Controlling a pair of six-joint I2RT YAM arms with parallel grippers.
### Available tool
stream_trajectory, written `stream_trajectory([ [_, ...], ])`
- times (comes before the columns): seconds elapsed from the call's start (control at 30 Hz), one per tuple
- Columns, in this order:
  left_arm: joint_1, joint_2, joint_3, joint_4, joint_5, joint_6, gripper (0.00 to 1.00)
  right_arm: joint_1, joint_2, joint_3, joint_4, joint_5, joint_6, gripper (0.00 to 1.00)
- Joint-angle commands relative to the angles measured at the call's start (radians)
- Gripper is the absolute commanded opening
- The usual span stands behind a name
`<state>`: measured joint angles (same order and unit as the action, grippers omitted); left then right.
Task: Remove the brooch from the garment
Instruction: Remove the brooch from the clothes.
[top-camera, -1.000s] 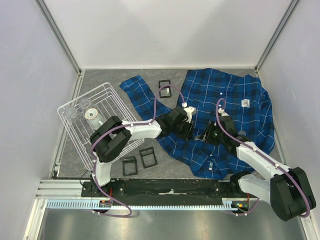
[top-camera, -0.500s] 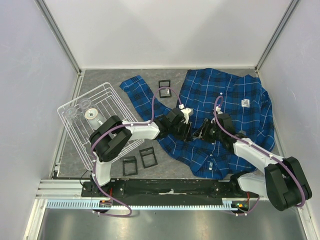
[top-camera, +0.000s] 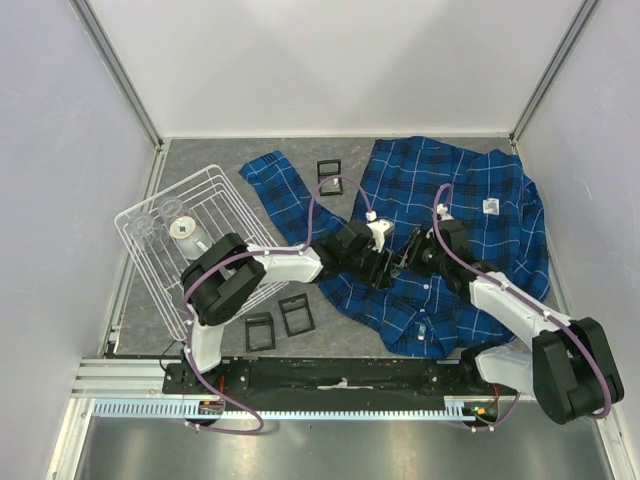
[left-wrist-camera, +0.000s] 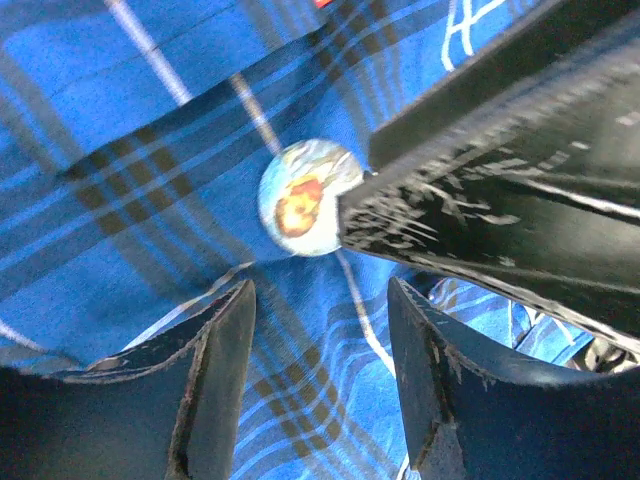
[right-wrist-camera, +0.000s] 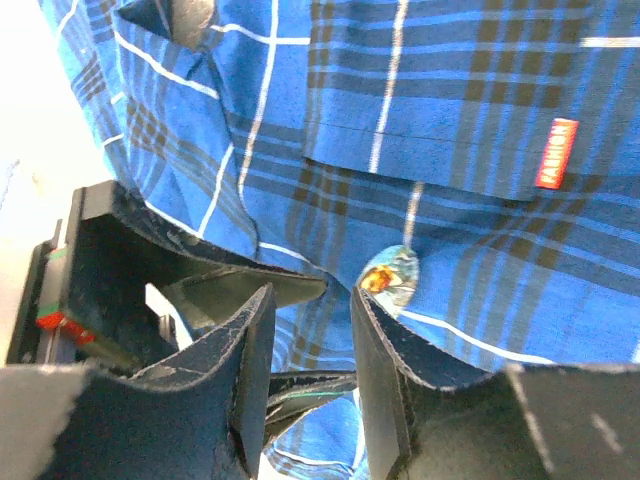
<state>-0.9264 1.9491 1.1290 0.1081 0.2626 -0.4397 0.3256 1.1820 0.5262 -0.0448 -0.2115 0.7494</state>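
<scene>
The garment, a bright blue plaid shirt, lies spread over the right half of the table. The brooch, a small round pale-blue badge with an orange picture, is pinned to it; it also shows in the right wrist view. In the top view the arms hide it. My left gripper is open over a fold of fabric just below the brooch, in the left wrist view. My right gripper is open, one finger touching the brooch's edge; in the top view it meets the left gripper tip to tip.
A white wire basket with small containers stands at the left. One black square frame lies by the shirt's sleeve, two more near the front. A red label is sewn on the shirt pocket.
My right gripper has moved left and away from me to meet the left gripper over the shirt's middle. The left gripper has shifted slightly right. The shirt stays put.
</scene>
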Motion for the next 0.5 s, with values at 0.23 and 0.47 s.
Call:
stream_trajectory([
  [0.23,-0.094,0.056,0.150,-0.015,-0.175,0.329,0.61,-0.106,-0.127,0.000,-0.142,0.037,-0.078,0.44],
  [0.47,-0.094,0.091,0.183,-0.034,-0.187,0.315,0.55,-0.126,-0.145,-0.012,-0.159,0.031,-0.105,0.44],
])
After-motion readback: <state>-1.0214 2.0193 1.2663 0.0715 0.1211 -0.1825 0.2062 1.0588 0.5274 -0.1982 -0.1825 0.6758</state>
